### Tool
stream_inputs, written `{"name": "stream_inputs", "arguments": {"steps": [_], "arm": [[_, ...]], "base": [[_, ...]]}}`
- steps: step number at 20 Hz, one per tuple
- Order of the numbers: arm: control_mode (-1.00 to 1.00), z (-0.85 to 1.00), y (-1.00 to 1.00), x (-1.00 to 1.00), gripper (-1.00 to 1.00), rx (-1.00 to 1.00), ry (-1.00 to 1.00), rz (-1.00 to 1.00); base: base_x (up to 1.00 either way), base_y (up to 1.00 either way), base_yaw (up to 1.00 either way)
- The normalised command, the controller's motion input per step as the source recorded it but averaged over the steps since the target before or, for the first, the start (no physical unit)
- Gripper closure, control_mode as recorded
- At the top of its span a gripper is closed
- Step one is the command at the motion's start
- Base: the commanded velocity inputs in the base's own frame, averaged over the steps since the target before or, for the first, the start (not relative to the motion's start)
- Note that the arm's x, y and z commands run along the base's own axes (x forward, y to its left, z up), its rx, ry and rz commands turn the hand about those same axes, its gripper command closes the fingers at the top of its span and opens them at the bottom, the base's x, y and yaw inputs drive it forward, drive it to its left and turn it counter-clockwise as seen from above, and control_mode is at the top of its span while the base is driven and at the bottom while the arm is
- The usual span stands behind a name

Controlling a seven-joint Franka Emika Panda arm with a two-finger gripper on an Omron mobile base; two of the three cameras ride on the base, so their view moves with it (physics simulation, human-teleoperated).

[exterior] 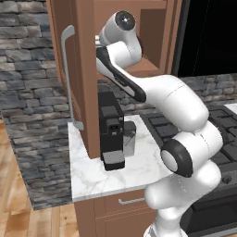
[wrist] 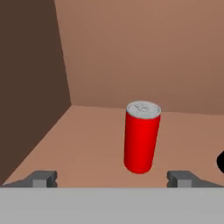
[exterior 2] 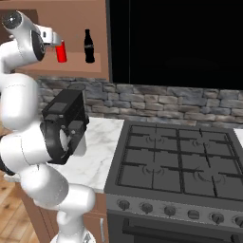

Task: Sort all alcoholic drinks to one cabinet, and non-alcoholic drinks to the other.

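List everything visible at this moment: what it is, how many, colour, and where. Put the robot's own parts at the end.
Can: one, red with a silver top, upright on the cabinet shelf.
Cola bottle: one, black with a white band, upright on the same shelf beside the can.
Cabinet: one, brown wood, on the wall, door open with a grey handle.
Coffee machine: one, black, on the counter below the cabinet.
Counter: one, white marble, left of the stove.
Stove: one, dark grey, knobs along its front.
Arm: one, white, reaching up into the cabinet.
Tool: one, open, fingers either side of the can, apart from it.

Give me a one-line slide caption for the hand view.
Open gripper faces an upright red can standing on the cabinet shelf.
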Motion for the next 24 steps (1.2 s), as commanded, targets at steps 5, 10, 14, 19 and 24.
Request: {"name": "stream_inputs", "arguments": {"steps": [5, 10, 14, 19, 24], "arm": [[-1.00, -0.25, -0.08, -0.98, -1.00, 0.00, 0.00, 0.00], [-1.00, -0.10, -0.29, -1.00, -1.00, 0.00, 0.00, 0.00], [-1.00, -0.27, -0.40, -1.00, -1.00, 0.00, 0.00, 0.00], [-1.00, -0.43, -0.50, -1.00, -1.00, 0.01, 0.00, 0.00], [-1.00, -0.55, -0.63, -1.00, -1.00, 0.03, 0.04, 0.00]], "base": [[0.00, 0.00, 0.00], [0.00, 0.00, 0.00], [0.00, 0.00, 0.00], [0.00, 0.00, 0.00], [0.00, 0.00, 0.00]]}}
